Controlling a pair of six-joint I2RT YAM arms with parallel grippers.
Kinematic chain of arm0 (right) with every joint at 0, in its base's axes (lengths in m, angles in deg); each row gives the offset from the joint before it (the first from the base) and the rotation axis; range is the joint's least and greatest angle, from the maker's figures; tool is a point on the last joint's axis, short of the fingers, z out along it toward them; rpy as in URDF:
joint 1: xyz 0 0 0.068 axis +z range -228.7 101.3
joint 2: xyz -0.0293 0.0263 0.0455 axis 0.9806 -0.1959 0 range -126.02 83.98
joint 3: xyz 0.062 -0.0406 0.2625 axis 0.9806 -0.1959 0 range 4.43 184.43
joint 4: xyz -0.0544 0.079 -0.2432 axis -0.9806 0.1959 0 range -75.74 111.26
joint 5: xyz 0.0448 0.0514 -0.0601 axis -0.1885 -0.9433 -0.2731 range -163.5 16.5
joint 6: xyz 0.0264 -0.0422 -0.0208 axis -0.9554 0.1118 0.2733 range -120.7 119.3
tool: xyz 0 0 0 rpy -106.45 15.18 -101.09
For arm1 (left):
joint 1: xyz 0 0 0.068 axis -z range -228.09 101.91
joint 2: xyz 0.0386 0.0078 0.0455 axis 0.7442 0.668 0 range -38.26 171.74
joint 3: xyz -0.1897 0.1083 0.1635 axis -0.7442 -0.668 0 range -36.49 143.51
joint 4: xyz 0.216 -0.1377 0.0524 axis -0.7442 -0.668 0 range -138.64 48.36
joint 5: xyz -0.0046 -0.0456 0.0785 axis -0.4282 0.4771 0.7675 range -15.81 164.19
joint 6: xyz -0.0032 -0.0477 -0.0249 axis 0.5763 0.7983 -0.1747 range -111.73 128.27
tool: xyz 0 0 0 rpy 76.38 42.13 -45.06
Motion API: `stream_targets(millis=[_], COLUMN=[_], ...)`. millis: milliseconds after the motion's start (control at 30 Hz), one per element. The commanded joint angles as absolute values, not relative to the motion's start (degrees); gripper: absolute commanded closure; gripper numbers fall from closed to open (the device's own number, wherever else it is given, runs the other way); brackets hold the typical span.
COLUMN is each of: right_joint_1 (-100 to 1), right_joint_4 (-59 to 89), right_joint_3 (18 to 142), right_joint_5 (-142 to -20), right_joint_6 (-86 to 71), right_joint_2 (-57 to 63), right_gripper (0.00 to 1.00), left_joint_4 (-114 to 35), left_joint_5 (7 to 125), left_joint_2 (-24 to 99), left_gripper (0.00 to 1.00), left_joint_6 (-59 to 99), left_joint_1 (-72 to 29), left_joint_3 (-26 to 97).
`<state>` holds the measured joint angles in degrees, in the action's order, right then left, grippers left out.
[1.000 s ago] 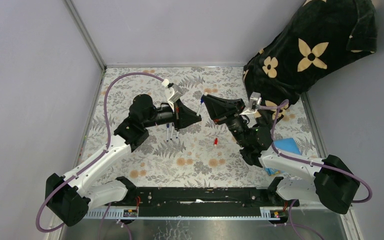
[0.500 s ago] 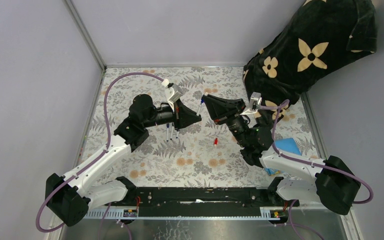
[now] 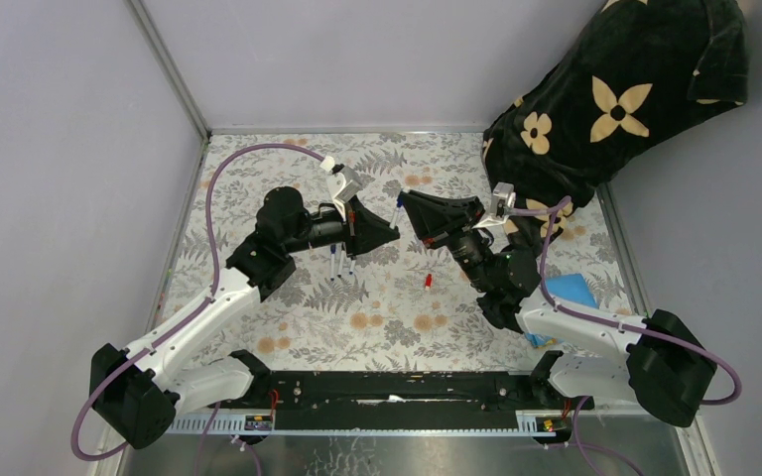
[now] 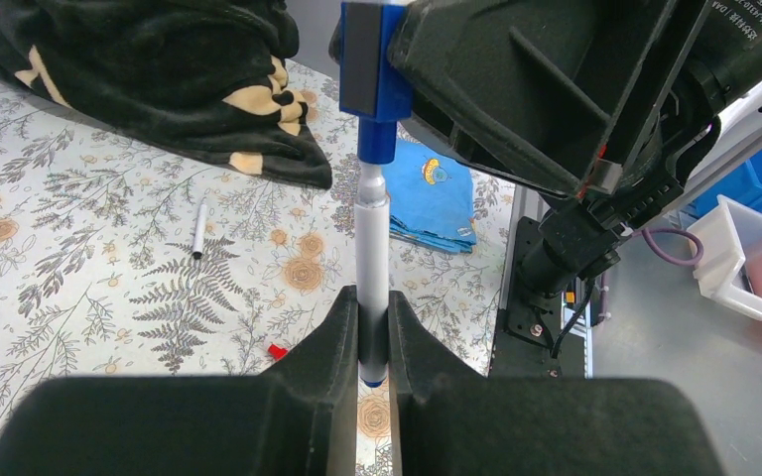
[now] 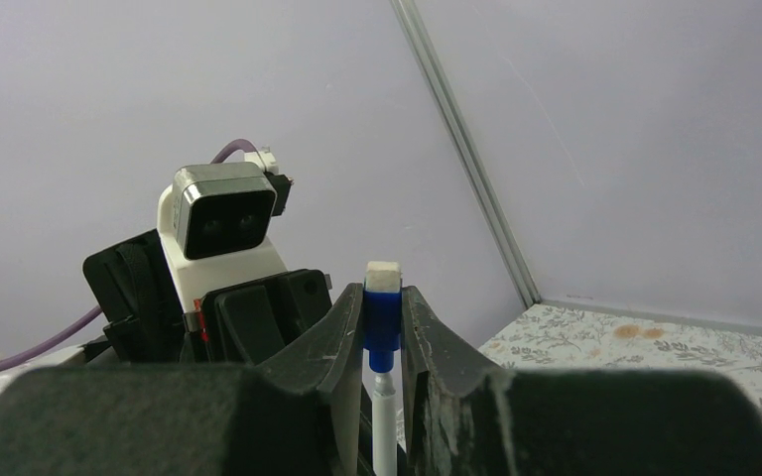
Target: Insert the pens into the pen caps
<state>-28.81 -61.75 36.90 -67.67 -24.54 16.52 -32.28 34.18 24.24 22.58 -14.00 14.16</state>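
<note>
Left wrist view: your left hand (image 4: 371, 307) is clamped on a pen (image 4: 371, 233), and its tip meets the blue cap (image 4: 369, 74) pinched in your right hand (image 5: 382, 293). Both are up off the counter (image 3: 387, 317). A red cap (image 3: 428, 282) lies loose down there, mid-counter.

Almost nothing here can be read. In my left wrist view, up at one o'clock by the corner, the black wrist housing of my right arm (image 4: 724, 35) carries a few lines of small white lettering (image 4: 754, 12). They are cut off by the edge and too fine to make out. At twelve o'clock, the blue cloth (image 4: 435, 193) bears a small orange print, not legible as letters.
</note>
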Motion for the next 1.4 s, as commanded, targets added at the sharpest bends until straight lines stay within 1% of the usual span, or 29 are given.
stream_targets(millis=[0, 200, 600, 833, 1000, 1133, 1367], right_joint_1=[-28.54, -28.53, -28.52, -28.52, -28.54, -28.52, -28.54], right_joint_4=[-63.16, -61.67, -53.86, -50.28, -42.75, -39.09, -32.69], right_joint_3=[36.88, 36.47, 35.85, 35.42, 36.92, 36.69, 35.21], right_joint_5=[-69.16, -69.67, -73.33, -78.8, -81.04, -83.75, -84.73], right_joint_6=[-24.77, -24.91, -22.6, -22.32, -22.47, -22.24, -23.86], right_joint_2=[18.31, 19.0, 19.99, 20.81, 21.9, 22.04, 23.0], right_gripper=[1.0, 1.0, 1.0, 1.0, 1.0, 1.0, 1.0], left_joint_4=[-29.86, -29.95, -30.04, -30.26, -30.81, -29.83, -26.89], left_joint_5=[34.89, 35.35, 36.74, 39.46, 41.49, 43.64, 48.02], left_joint_2=[23.9, 23.72, 23.44, 22.98, 22.59, 21.72, 18.53], left_gripper=[1.0, 1.0, 1.0, 1.0, 1.0, 1.0, 1.0], left_joint_6=[21.19, 21.19, 21.45, 21.44, 21.4, 22.86, 24.94], left_joint_1=[-13.81, -13.73, -13.72, -13.77, -13.81, -13.81, -13.77], left_joint_3=[14.27, 14.18, 14.05, 13.75, 13.98, 14.19, 15.3])
